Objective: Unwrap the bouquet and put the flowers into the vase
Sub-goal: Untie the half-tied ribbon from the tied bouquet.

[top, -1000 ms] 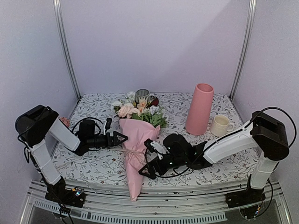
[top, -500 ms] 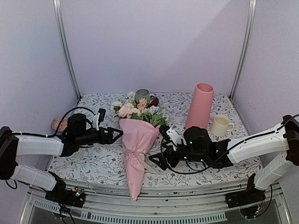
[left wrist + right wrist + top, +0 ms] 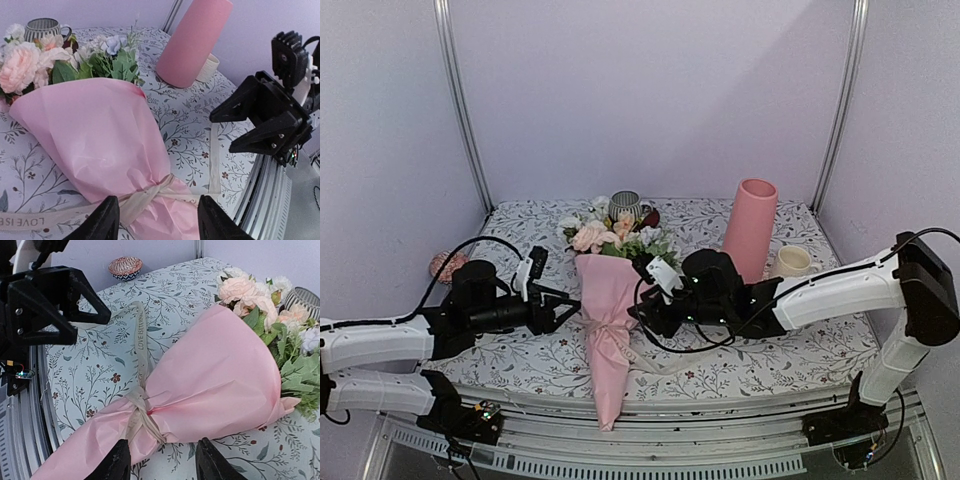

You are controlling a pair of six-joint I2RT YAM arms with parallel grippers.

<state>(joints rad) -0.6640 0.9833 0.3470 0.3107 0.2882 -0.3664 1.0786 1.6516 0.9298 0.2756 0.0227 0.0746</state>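
Note:
The bouquet (image 3: 610, 300) lies in the middle of the table, a pale pink paper cone tied with a cream ribbon (image 3: 150, 192), its narrow end over the near edge. The flowers (image 3: 608, 238) point toward the back. My left gripper (image 3: 572, 303) is just left of the cone and my right gripper (image 3: 640, 315) just right of it. Both are open and hold nothing. In the left wrist view the left gripper (image 3: 157, 222) faces the knot. The right gripper (image 3: 162, 462) also faces the ribbon (image 3: 140, 410). The pink vase (image 3: 750, 232) stands upright at back right.
A striped cup (image 3: 625, 205) sits behind the flowers. A cream mug (image 3: 792, 262) stands right of the vase. A small patterned bowl (image 3: 445, 263) is at the left edge. Loose ribbon tails (image 3: 140, 335) trail across the cloth. A metal rail (image 3: 620, 440) runs along the front.
Both arms have reached in toward the bouquet's tied waist from either side, and both pairs of jaws have narrowed from wide open. The bouquet has not moved.

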